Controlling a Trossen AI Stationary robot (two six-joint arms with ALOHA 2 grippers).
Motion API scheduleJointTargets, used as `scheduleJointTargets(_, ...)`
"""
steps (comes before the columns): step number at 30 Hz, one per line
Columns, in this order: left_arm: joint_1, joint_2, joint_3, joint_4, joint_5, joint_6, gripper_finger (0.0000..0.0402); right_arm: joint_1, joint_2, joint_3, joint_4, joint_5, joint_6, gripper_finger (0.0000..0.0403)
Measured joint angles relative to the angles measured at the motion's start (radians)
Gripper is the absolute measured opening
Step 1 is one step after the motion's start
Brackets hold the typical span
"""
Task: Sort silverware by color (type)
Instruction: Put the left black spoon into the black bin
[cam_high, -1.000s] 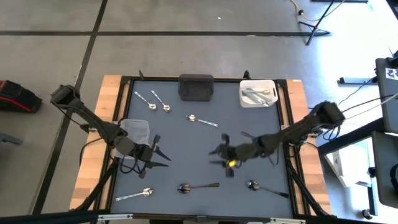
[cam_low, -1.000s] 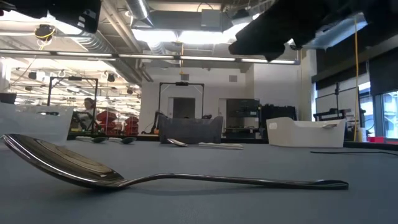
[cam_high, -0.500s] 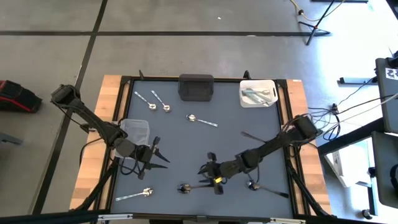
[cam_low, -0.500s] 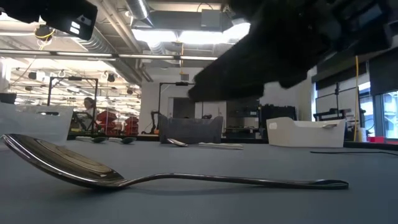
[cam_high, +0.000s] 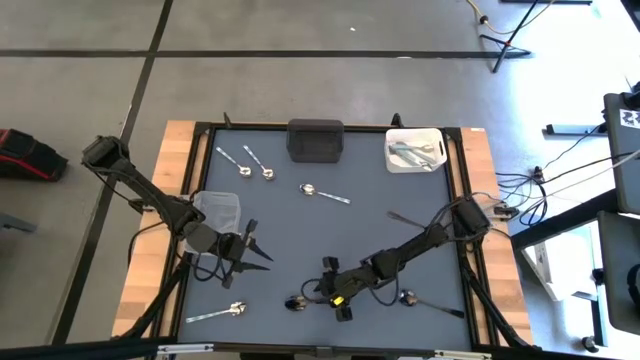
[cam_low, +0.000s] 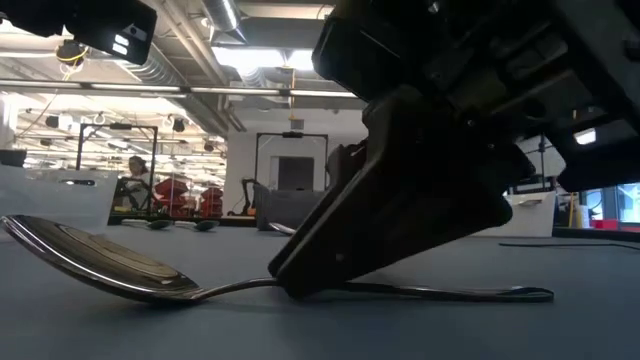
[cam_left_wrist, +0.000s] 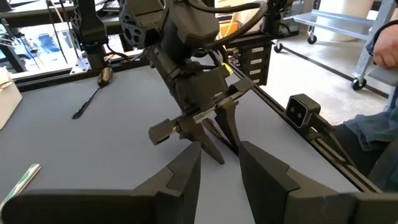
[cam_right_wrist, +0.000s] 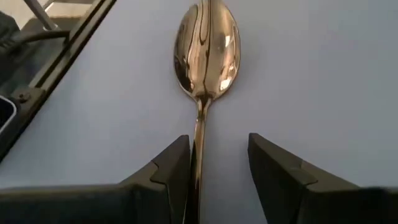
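Observation:
A shiny spoon (cam_high: 300, 301) lies flat near the table's near edge, with its bowl (cam_low: 100, 265) toward the left. My right gripper (cam_high: 336, 296) is low over it and open. In the right wrist view its fingers stand on either side of the spoon's handle (cam_right_wrist: 199, 134), just behind the bowl (cam_right_wrist: 206, 53). My left gripper (cam_high: 255, 254) hovers open left of centre, next to the clear bin (cam_high: 218, 208). More spoons lie on the mat at the far left (cam_high: 240, 165), at the centre (cam_high: 325, 193), at the near left (cam_high: 215, 313) and at the near right (cam_high: 430, 303). My right gripper comes at the spoon slanting down, its fingers lying along the handle with one on each side. One fingertip (cam_low: 295, 287) is down at the mat beside the handle (cam_low: 450, 292). I cannot tell whether it touches the spoon, which lies flat on the mat.
A black bin (cam_high: 315, 138) sits at the far edge. A white bin (cam_high: 413, 150) at the far right holds silver utensils. A thin dark utensil (cam_high: 405, 217) lies on the right. A raised frame (cam_high: 330, 128) borders the mat. Beyond the table stands a person's sleeve (cam_left_wrist: 379, 124).
My right gripper has moved toward the near edge and toward the left. It has come down from above the mat's middle until its fingers straddle the spoon's handle. The spoon has stayed where it was.

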Motion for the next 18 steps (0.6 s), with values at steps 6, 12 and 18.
scheduleJointTargets(6, 0.000, 0.000, 0.000, 0.000, 0.000, 0.000, 0.0105, 0.001, -0.002, 0.003, -0.049, 0.053, -0.036, 0.0110)
scheduleJointTargets(12, 0.000, 0.000, 0.000, 0.000, 0.000, 0.000, 0.0105, 0.000, -0.004, 0.003, -0.110, 0.079, -0.052, 0.0013)
scheduleJointTargets(18, 0.000, 0.000, 0.000, 0.000, -0.001, 0.003, 0.0105, 0.001, -0.007, 0.000, -0.090, 0.098, -0.064, 0.0016)
